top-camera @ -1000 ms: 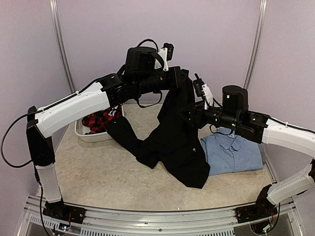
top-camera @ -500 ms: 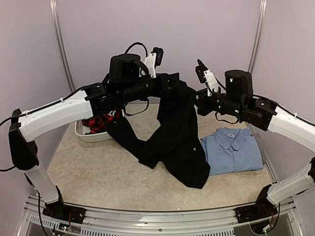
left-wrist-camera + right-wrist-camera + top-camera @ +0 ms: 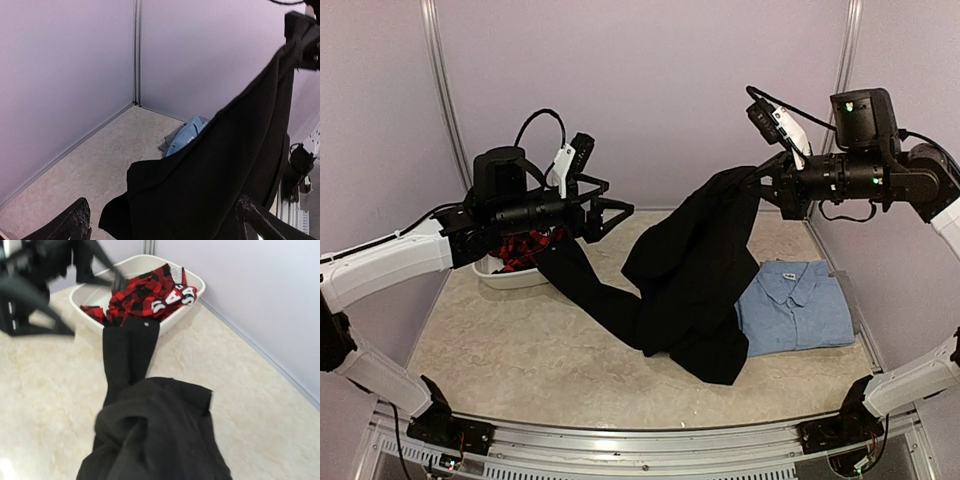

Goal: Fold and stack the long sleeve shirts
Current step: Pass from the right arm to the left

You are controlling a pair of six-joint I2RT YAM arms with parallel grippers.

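**Left arm lets go, black shirt hangs from the right**

Swinging clear to the left since a second ago, the left gripper (image 3: 616, 203) has released the black shirt (image 3: 690, 270). We now see its fingers spread wide with nothing between them, hovering above the far-left part of the table (image 3: 520, 350). Just behind and below it sits a white tub (image 3: 492, 274) holding a red plaid garment (image 3: 525, 247). The right wrist camera shows that garment heaped inside, partly draped over the rim.

One sleeve (image 3: 590, 295) of the black shirt trails across the table from beside the tub toward the middle. There the body of the shirt rises in a dark, folded drape. Its lower edge lies crumpled on the table near the front.

At upper right, the right gripper (image 3: 767, 185) has climbed and pulled away to the right since the earlier frame. Its jaws are clamped on the top edge of the black shirt and hold it well above the surface.

Below that arm, the light blue shirt (image 3: 798, 310) lies folded flat on the right side of the table, collar toward the back wall. We see the black shirt's hanging cloth covering its left edge.
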